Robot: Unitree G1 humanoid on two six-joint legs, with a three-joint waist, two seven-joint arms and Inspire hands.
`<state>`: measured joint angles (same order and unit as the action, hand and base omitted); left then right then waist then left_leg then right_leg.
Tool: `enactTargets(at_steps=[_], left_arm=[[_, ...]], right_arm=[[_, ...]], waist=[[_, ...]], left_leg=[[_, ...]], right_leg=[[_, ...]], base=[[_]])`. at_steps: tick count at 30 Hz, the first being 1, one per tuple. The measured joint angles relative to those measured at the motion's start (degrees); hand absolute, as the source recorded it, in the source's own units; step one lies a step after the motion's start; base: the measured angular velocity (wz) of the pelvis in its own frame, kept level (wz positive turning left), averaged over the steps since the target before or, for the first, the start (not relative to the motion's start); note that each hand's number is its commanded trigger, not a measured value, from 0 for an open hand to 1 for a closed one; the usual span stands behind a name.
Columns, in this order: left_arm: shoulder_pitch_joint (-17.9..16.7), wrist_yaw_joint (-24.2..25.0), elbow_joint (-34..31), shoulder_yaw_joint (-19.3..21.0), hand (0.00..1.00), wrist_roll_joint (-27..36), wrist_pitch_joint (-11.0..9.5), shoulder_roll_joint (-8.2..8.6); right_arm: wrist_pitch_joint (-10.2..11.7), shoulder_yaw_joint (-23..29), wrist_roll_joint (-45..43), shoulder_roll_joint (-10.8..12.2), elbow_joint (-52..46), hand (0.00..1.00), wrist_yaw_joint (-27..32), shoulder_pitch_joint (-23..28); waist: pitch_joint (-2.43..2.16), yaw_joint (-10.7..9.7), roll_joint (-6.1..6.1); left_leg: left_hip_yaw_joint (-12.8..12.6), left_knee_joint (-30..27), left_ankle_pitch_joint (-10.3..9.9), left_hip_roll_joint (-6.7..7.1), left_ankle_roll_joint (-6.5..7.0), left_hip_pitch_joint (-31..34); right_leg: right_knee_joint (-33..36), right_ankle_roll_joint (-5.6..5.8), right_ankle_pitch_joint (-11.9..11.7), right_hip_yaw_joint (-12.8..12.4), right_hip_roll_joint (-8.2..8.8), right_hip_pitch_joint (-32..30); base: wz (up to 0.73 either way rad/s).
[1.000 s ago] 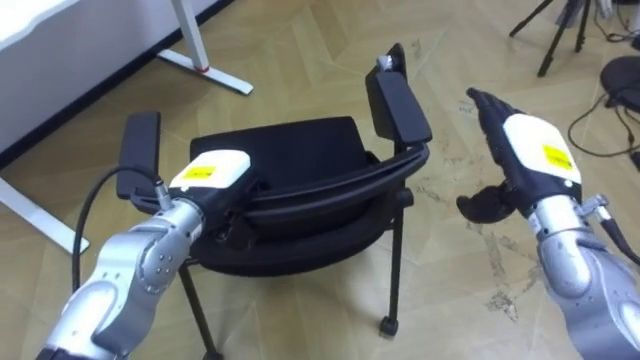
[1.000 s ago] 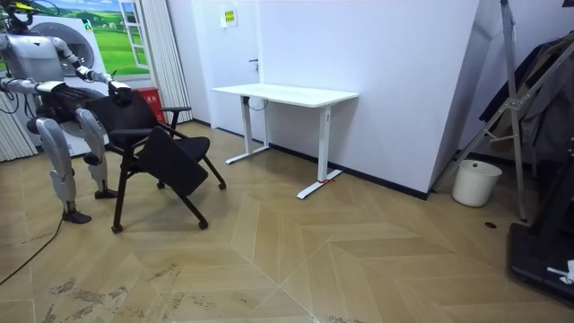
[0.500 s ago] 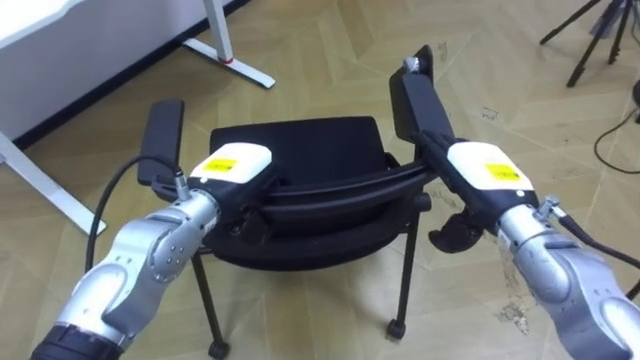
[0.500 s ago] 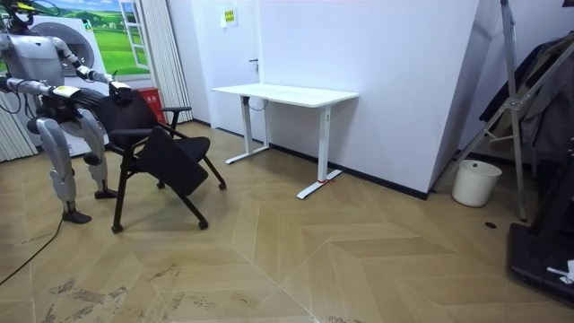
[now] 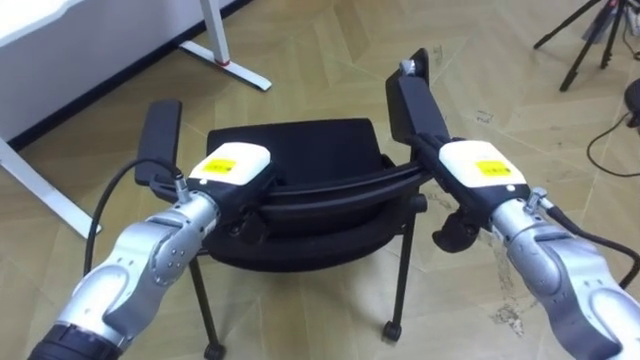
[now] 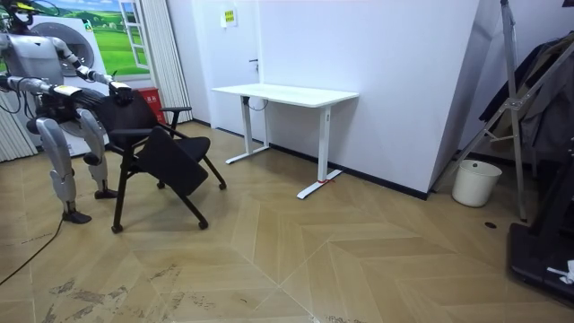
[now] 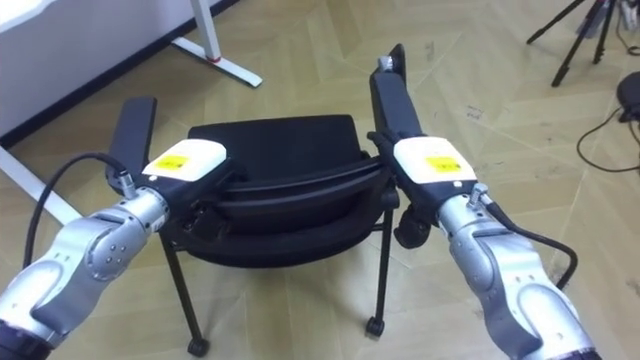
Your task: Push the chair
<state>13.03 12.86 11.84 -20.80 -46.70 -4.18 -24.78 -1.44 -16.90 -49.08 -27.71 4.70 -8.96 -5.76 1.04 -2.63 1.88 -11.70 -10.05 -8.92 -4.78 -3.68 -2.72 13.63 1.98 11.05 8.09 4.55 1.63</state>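
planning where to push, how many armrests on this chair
2: left armrest beside the left hand, right armrest just ahead of the right hand. None look hidden.

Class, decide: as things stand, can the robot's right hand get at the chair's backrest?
Probably yes: the right hand lies on the backrest at its right end, beside the armrest, nothing between.

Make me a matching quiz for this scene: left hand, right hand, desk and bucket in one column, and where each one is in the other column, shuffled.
1 left hand
2 right hand
3 desk
4 bucket

A on the floor, at the room view's right
B on the backrest of the chair, left end
C on white legs, beyond the chair
D at the rear of the chair's right armrest

Pairs: 1-B, 2-D, 3-C, 4-A
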Motion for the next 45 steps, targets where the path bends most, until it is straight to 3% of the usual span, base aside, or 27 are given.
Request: enactTargets(at_steps=[5, 10, 13, 18, 23, 30, 32, 35, 36, 41, 45], left_arm=[[1.4, -0.9, 1.5, -1.8, 1.0, 1.6, 0.0, -0.79], [2.3, -1.0, 2.3, -2.6, 1.0, 2.1, 0.1, -0.86], [2.8, -1.0, 2.1, -3.2, 1.0, 2.1, 0.0, -0.75], [3.7, -1.0, 0.6, -5.7, 1.0, 2.1, -0.2, -0.6], [3.7, -1.0, 0.3, -6.4, 1.0, 2.1, -0.8, -0.49], [3.8, -1.0, 0.1, -6.5, 1.0, 1.9, -0.8, -0.58], [3.8, -1.0, 0.1, -6.4, 1.0, 1.9, -0.8, -0.62], [3.8, -1.0, 0.1, -6.4, 1.0, 1.9, -0.6, -0.69], [3.8, -1.0, 0.1, -6.4, 1.0, 1.9, -0.6, -0.69], [3.8, -0.9, -0.1, -6.4, 1.0, 1.9, -0.5, -0.66], [3.7, -0.6, -0.9, -6.4, 1.0, 1.9, -0.7, -0.65]], right_arm=[[-0.9, -0.9, -0.4, -0.3, 0.0, 0.0, 0.1, -0.1], [-1.3, -2.7, -0.8, -2.3, -0.4, 0.0, -0.1, -1.4], [-1.0, -6.4, -0.8, -2.3, -3.1, 0.0, -1.4, -2.4], [2.7, -9.8, 0.0, -2.2, -4.9, 0.0, -3.2, -3.5], [3.3, -9.9, 0.1, -2.2, -4.8, 0.0, -2.9, -4.4], [3.7, -9.9, -0.3, -2.1, -0.9, 0.0, -2.0, -4.4], [4.0, -9.8, -0.5, -2.0, -0.8, 0.4, -2.0, -4.7], [4.2, -9.8, -0.5, -1.8, -0.8, 0.7, -2.0, -5.5], [4.4, -9.8, -0.5, -1.8, -0.8, 1.0, -2.0, -5.7], [4.5, -9.9, -0.4, -1.5, -0.2, 1.0, -2.0, -5.7], [3.8, -9.3, -0.3, 0.6, 2.1, 1.0, -0.1, -7.2]], waist=[[0.0, 0.0, -0.01], [-0.01, 0.2, -0.02], [-0.02, 0.7, -0.02], [-0.2, 1.6, 0.19], [-0.2, 2.1, 0.2], [-0.12, 1.7, 0.31], [-0.09, 1.7, 0.34], [-0.01, 1.6, 0.46], [0.01, 1.6, 0.49], [0.12, 1.8, 0.48], [0.15, 2.4, 0.43]], left_leg=[[0.8, -0.1, 0.0, -0.01, 0.0, 0.0], [1.1, -0.2, 0.0, -0.03, 0.0, 0.2], [1.4, -0.2, 0.0, 0.01, 0.0, 0.6], [4.0, -0.3, 0.0, 0.17, 0.01, 1.4], [5.7, 0.2, 0.0, 0.27, 0.0, 0.9], [5.9, 0.5, 0.0, 0.39, 0.01, 1.1], [5.9, 0.5, 0.0, 0.39, 0.01, 1.1], [5.9, 0.4, 0.0, 0.39, 0.01, 1.1], [5.9, 0.4, 0.0, 0.39, 0.01, 1.1], [5.9, 0.4, 0.0, 0.39, 0.01, 1.0], [5.9, 0.4, 0.0, 0.46, 0.01, 1.2]], right_leg=[[0.0, -0.02, 0.0, 0.4, -0.02, 0.3], [0.0, -0.06, 0.0, 0.6, -0.03, 0.3], [-0.3, -0.05, 0.0, 0.7, -0.05, 0.2], [-0.9, -0.05, 0.0, 2.6, -0.01, 0.8], [-1.1, -0.04, 0.0, 3.3, 0.0, 1.5], [-1.2, -0.03, 0.0, 3.9, 0.05, 1.5], [-1.2, -0.03, 0.0, 3.9, 0.05, 1.5], [-1.2, -0.03, 0.0, 3.8, 0.05, 1.5], [-1.2, -0.03, 0.0, 3.8, 0.05, 1.5], [-1.2, -0.02, 0.0, 3.8, 0.05, 1.5], [-1.9, -0.02, 0.0, 3.8, 0.04, 1.7]], base=[[0.03], [0.01], [0.05], [0.19], [0.11], [0.02], [0.0], [0.0], [0.0], [0.0], [0.0]])
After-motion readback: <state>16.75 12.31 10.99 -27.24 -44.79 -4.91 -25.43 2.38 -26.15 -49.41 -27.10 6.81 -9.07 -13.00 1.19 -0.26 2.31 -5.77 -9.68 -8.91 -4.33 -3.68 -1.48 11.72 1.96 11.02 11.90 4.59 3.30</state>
